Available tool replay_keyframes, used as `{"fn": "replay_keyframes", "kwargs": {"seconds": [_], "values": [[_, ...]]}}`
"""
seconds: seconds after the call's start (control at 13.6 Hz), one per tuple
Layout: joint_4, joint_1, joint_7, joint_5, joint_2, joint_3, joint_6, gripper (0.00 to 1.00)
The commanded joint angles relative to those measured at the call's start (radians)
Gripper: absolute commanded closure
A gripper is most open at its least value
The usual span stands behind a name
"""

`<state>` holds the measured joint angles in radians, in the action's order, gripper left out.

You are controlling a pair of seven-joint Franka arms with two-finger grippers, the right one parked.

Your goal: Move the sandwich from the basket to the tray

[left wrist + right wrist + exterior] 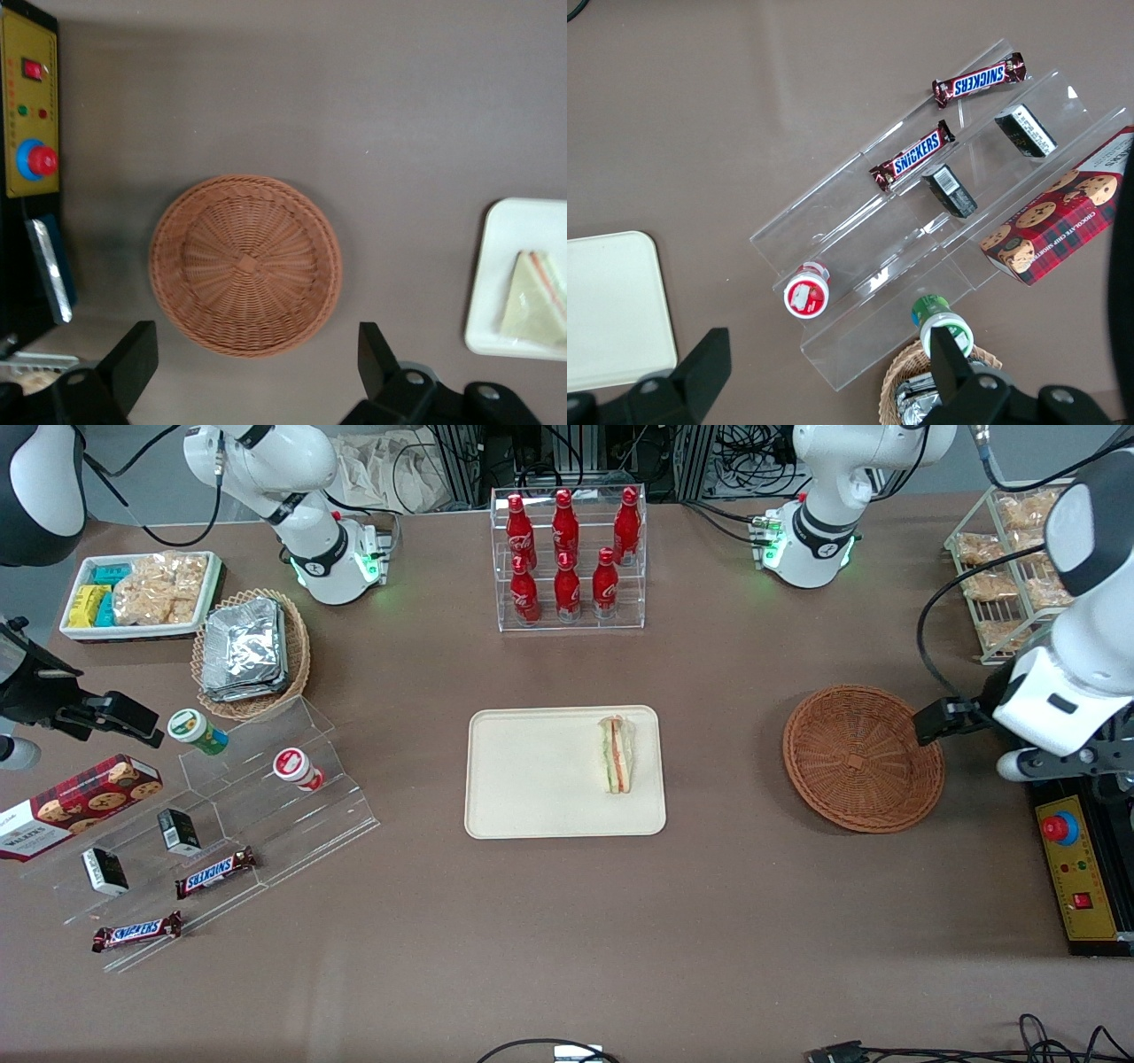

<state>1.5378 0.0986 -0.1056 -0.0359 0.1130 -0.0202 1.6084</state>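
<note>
The sandwich (618, 755) lies on the cream tray (532, 779), close to the tray's edge nearest the basket; the left wrist view also catches the sandwich (534, 301) and a bare strip of the tray (509, 257). The reddish-brown wicker basket (859, 757) holds nothing, and its woven bottom (245, 264) shows whole. My left gripper (930, 722) hangs high over the basket's rim toward the working arm's end. It is open (257, 363), its two black fingers (133, 354) spread wide with only table between them.
A clear rack of red cola bottles (567, 558) stands farther from the camera than the tray. A yellow emergency-stop box (1076, 868) lies beside the basket, a wire rack of snack bags (1010, 567) farther off. Foil-packet basket (250, 651) and acrylic steps (221, 824) sit toward the parked arm's end.
</note>
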Motion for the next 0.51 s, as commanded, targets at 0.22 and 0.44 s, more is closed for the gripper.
{"fn": "replay_keyframes", "kwargs": {"seconds": [0.22,0.44], "values": [[0.111,-0.069,0.142,0.017,-0.165,0.042,-0.002,0.00],[0.116,-0.091,0.158,0.019,-0.194,0.062,-0.030,0.00]]}}
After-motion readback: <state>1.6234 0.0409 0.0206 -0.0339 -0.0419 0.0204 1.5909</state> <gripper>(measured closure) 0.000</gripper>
